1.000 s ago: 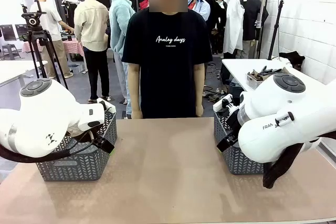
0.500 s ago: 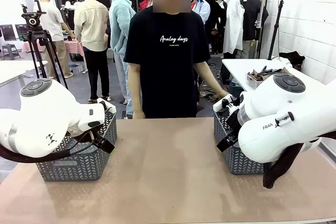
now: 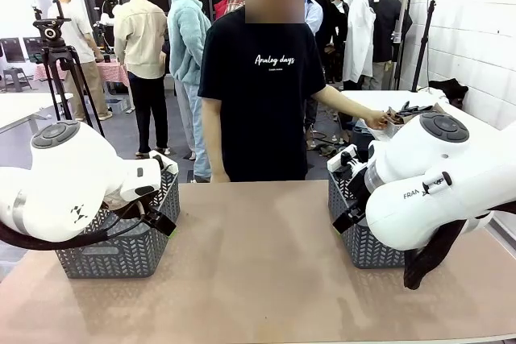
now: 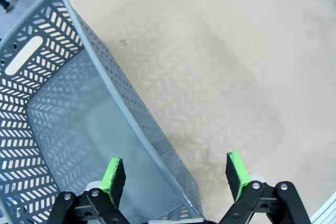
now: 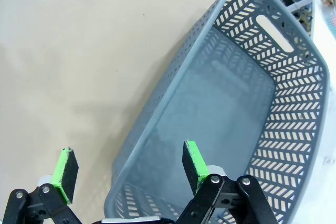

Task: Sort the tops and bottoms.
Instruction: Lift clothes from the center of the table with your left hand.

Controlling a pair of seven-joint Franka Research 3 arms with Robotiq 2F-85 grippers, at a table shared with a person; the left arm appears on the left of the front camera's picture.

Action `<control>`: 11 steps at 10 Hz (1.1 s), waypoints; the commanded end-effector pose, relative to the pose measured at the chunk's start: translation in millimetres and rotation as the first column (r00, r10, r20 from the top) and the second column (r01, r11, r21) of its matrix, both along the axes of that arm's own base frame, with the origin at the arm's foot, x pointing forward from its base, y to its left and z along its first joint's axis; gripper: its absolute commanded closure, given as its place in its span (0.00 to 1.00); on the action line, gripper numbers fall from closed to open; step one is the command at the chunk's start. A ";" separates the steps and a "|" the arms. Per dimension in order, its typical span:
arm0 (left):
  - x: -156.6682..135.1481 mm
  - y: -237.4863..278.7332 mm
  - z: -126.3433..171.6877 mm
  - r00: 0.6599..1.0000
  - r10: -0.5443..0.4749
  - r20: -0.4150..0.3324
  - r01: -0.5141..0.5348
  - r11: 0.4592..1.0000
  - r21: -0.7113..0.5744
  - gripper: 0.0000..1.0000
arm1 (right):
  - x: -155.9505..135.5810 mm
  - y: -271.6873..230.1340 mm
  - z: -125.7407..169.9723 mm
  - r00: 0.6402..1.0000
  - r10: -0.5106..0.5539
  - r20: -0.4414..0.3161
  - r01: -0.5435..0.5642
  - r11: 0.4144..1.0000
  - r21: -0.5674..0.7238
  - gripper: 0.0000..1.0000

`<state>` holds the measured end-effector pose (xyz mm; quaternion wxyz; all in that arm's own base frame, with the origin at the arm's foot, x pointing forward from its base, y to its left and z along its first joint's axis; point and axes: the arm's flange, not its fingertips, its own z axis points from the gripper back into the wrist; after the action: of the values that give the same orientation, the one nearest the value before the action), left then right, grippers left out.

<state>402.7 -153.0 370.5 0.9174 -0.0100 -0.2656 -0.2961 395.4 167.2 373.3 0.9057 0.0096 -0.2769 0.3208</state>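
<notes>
1. The table (image 3: 258,271) is a tan sheet that runs from the robot's edge to the person at the far side.
2. The person (image 3: 256,94), in a black T-shirt with white lettering, stands behind the table and is turned toward the robot's right.
3. The left arm (image 3: 64,187) and right arm (image 3: 439,179) are folded low at the two sides. Each hangs over its own basket.
4. The left basket (image 3: 121,251) and right basket (image 3: 367,247) are grey lattice tubs. They stand well apart at the table's left and right ends.
5. The left gripper (image 4: 174,169) is spread wide and holds nothing. The basket's inner wall runs between its fingers, with one pad over the basket floor and the other over the table.
6. The right gripper (image 5: 128,169) is likewise wide apart and bare, and it straddles its basket's rim.
7. The person's hand (image 3: 376,121) reaches to a side table (image 3: 363,101) beyond the right basket.
8. No garments lie near either gripper.
</notes>
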 end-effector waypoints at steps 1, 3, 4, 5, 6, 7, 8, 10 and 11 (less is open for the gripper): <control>0.6 1.5 1.0 1.000 0.003 0.002 -0.003 1.000 -0.002 0.00 | 0.0 0.0 0.0 1.000 0.000 0.000 0.000 1.000 0.001 0.00; 0.6 1.5 1.0 1.000 0.003 0.002 -0.003 1.000 -0.002 0.00 | 0.0 0.0 0.0 1.000 0.000 0.000 0.000 1.000 0.001 0.00; 0.6 1.5 1.0 1.000 0.003 0.002 -0.003 1.000 -0.002 0.00 | 0.0 0.0 0.0 1.000 0.000 0.000 0.000 1.000 0.001 0.00; 0.6 1.5 1.0 1.000 0.003 0.002 -0.003 1.000 -0.002 0.00 | 0.0 0.0 0.0 1.000 0.000 0.000 0.000 1.000 0.001 0.00; 0.6 1.5 1.0 1.000 0.003 0.002 -0.003 1.000 -0.002 0.00 | 0.0 0.0 0.0 1.000 0.000 0.000 0.000 1.000 0.001 0.00; 0.6 1.5 1.0 1.000 0.003 0.002 -0.003 1.000 -0.002 0.00 | 0.0 0.0 0.0 1.000 0.000 0.000 0.000 1.000 0.001 0.00; 0.6 1.5 1.0 1.000 0.003 0.002 -0.003 1.000 -0.002 0.00 | 0.0 0.0 0.0 1.000 0.000 0.000 0.000 1.000 0.001 0.00; 0.6 1.5 1.0 1.000 0.003 0.002 -0.003 1.000 -0.002 0.00 | 0.0 0.0 0.0 1.000 0.000 0.000 0.000 1.000 0.001 0.00; 0.6 1.5 1.0 1.000 0.003 0.002 -0.003 1.000 -0.002 0.00 | 0.0 0.0 0.0 1.000 0.000 0.000 0.000 1.000 0.001 0.00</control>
<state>402.7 -153.1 370.5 0.9174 -0.0099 -0.2656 -0.2962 395.4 167.2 373.3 0.9057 0.0096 -0.2769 0.3208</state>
